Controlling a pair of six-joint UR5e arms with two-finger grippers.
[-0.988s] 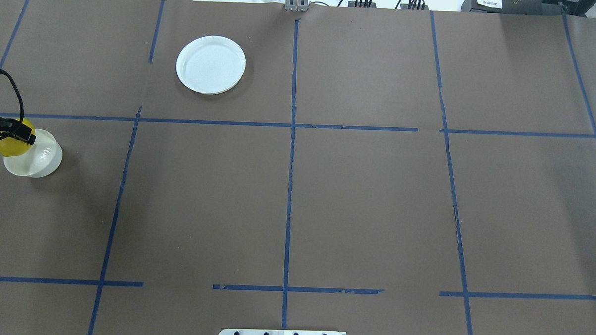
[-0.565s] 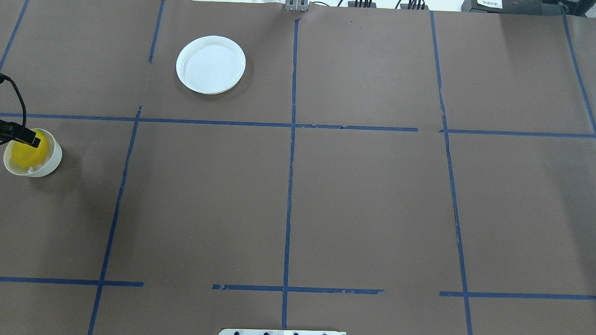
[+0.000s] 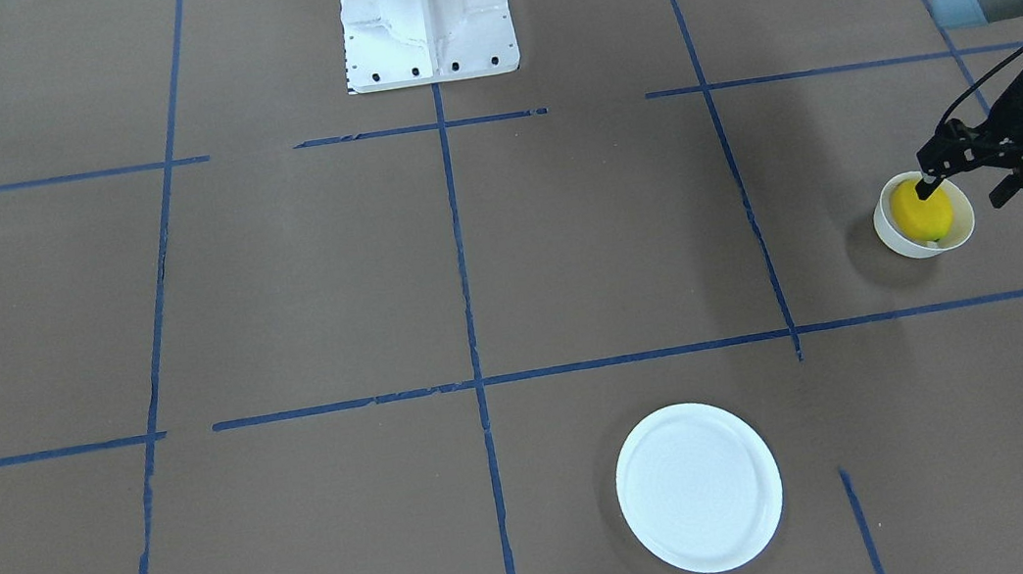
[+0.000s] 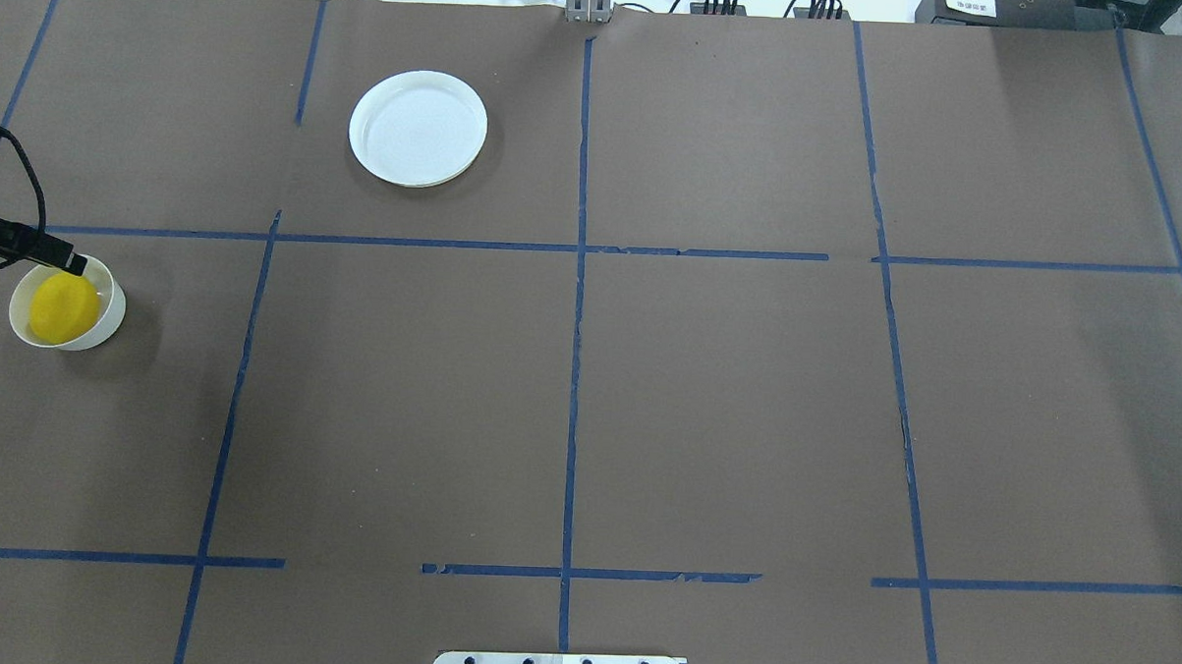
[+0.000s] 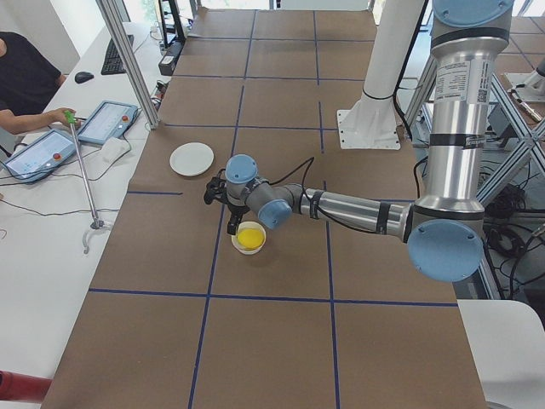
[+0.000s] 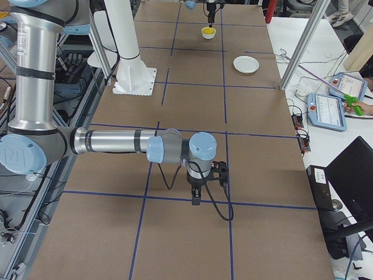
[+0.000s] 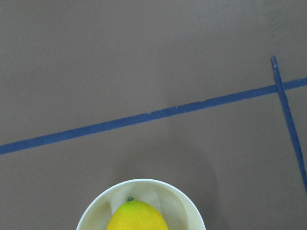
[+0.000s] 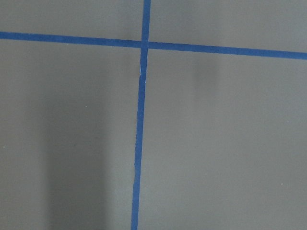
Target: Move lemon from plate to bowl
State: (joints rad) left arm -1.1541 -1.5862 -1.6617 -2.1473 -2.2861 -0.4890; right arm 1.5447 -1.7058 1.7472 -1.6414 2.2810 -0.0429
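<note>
Because the lemon (image 4: 56,307) is sitting inside the bowl (image 4: 117,308) at the table's left edge, well apart from the plate (image 4: 418,127) farther out, I am hovering my left gripper (image 3: 965,190) just over the rim with jaws spread wide, gripping nothing, leaving the fruit free.

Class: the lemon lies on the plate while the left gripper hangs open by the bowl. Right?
No. The lemon lies in the bowl, not on the plate, as the front-facing view shows. The left gripper does hang open by the bowl.
</note>
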